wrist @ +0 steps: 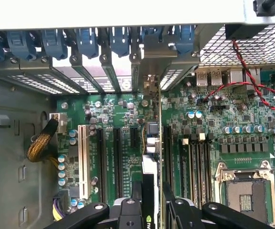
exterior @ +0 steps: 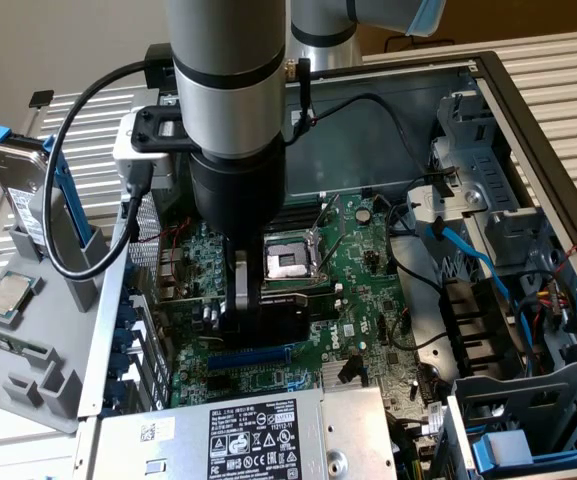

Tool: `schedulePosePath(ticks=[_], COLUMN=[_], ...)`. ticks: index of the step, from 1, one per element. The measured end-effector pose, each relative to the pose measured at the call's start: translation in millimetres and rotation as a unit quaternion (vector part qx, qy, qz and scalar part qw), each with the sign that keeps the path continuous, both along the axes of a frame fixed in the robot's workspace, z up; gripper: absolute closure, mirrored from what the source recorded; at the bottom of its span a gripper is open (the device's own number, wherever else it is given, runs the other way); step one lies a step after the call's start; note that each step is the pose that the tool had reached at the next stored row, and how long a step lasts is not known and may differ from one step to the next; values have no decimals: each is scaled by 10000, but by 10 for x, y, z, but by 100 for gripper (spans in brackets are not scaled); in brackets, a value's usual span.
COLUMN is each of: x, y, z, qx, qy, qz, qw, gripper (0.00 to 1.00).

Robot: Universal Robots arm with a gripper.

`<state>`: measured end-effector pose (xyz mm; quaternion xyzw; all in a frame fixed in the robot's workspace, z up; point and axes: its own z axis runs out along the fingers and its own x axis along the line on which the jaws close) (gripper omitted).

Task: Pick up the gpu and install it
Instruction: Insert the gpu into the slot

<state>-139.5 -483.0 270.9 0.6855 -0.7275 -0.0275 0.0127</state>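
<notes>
Gripper: I see the gripper pointing straight down into the open PC case. Its two black fingers are pinched on the gpu, one on each side of the card.
Gpu: the gpu stands on edge between the fingers, over the motherboard's expansion slots. Its silver bracket is up against the rear slot openings of the case. In the exterior view I make out its black shroud under the gripper.
Seating: I cannot tell whether the card's edge is down in a slot or just above it.
Motherboard: the green motherboard lies flat in the case. Its empty CPU socket is just beside the gripper, towards the exterior view's right.
Slots: a white PCI slot and several black slots run parallel to the card. A blue slot shows between the gripper and the power supply.
Rear wall: a row of blue latches sits above the bracket openings.
Wiring: red and black twisted wires cross the board near the rear ports.
Outside the case: a hard drive in a blue carrier stands at the exterior view's left, well apart from the gripper.
</notes>
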Motion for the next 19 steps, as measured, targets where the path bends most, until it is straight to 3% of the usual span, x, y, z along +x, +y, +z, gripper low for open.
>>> schedulePosePath(ticks=[19], x=[22], y=[19], z=[0], qx=[-4], qy=[0], qz=[102], qw=[9999], gripper=[73])
